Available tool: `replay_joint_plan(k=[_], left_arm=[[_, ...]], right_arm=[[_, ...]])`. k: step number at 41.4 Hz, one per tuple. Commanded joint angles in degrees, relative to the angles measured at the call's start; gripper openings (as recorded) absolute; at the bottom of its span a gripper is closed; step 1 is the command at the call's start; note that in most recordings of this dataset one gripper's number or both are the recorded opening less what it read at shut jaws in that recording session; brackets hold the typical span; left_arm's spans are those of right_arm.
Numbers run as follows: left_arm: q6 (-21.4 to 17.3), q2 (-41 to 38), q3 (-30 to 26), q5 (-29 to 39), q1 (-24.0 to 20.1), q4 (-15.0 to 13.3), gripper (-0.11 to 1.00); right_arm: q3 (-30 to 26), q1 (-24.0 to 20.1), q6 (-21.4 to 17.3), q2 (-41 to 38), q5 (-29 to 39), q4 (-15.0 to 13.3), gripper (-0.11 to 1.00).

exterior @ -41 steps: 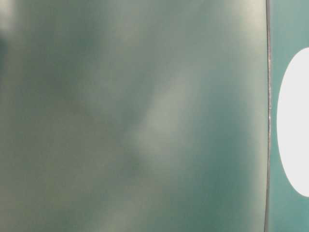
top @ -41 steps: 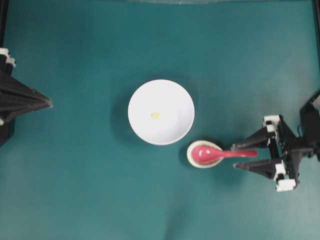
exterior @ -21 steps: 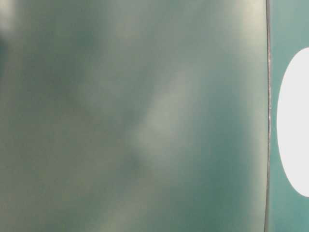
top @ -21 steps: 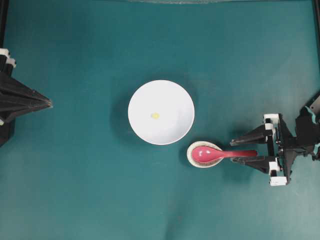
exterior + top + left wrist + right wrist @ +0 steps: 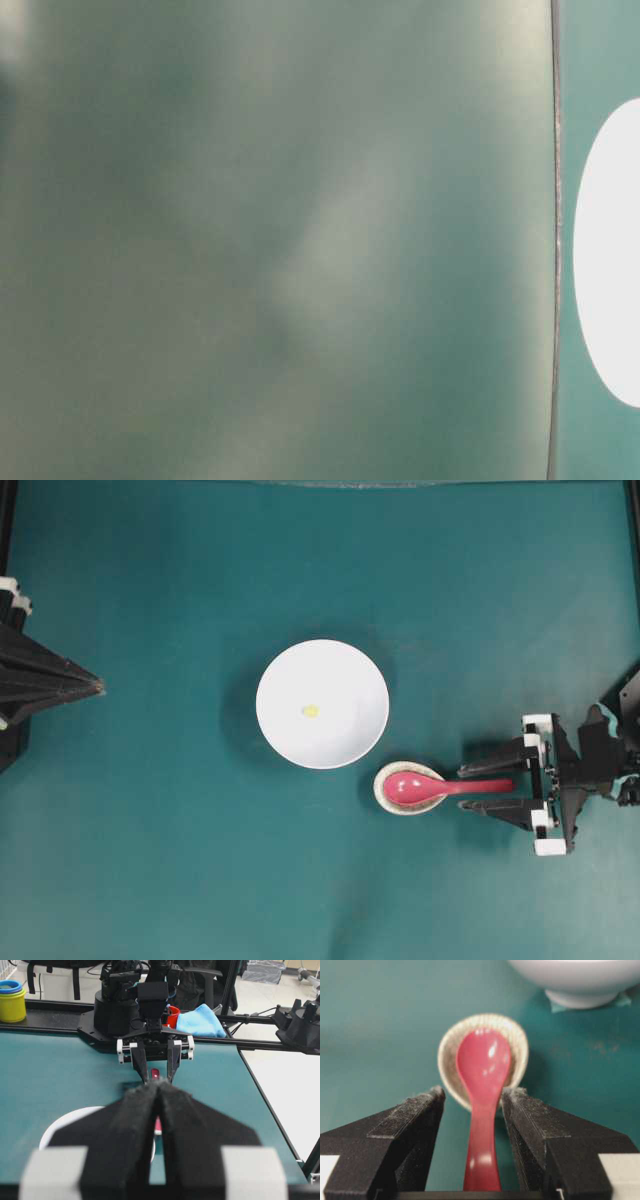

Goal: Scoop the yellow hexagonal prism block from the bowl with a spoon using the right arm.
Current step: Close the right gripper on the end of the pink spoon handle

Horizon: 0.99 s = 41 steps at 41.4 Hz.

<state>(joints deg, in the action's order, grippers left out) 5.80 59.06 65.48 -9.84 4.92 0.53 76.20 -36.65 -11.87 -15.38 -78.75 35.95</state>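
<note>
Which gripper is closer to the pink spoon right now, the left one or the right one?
Right. The right gripper has its open fingers on either side of the spoon handle. The left gripper sits shut at the table's far left edge, beyond the bowl.

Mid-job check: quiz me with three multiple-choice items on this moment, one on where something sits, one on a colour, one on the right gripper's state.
1. Where does the scoop of the glossy pink-red soup spoon rest?
A. in the large round white bowl
B. on the small speckled egg-shaped spoon rest
C. on the bare teal table

2. What colour is the tiny block in the large round white bowl?
A. blue
B. red
C. yellow

3. How is the right gripper?
A. open, its fingers either side of the spoon's handle
B. shut on the bowl's rim
C. shut, far from the spoon

Key: 1 B, the scoop lies in the spoon rest. 2 C, a yellow dot shows overhead. 3 A, the right wrist view shows gaps on both sides of the handle.
</note>
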Motion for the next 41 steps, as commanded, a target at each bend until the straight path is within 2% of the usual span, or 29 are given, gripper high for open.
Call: replay_joint_plan(k=[1, 11, 22, 41], left_arm=[[0.1, -0.4, -1.8, -0.5, 0.1, 0.1, 0.01], [0.1, -0.4, -1.8, -0.5, 0.1, 0.1, 0.01], [0.1, -0.4, -1.8, -0.5, 0.1, 0.0, 0.01], [0.1, -0.4, -1.8, -0.5, 0.1, 0.0, 0.01]], right_arm=[[-0.1, -0.3, 0.1, 0.6, 0.9, 0.2, 0.55], [0.3, -0.3, 0.8, 0.6, 1.3, 0.2, 0.55], [-0.5, -0.3, 4.0, 0.6, 3.5, 0.2, 0.48], [-0.4, -0.3, 4.5, 0.7, 3.4, 0.1, 0.47]])
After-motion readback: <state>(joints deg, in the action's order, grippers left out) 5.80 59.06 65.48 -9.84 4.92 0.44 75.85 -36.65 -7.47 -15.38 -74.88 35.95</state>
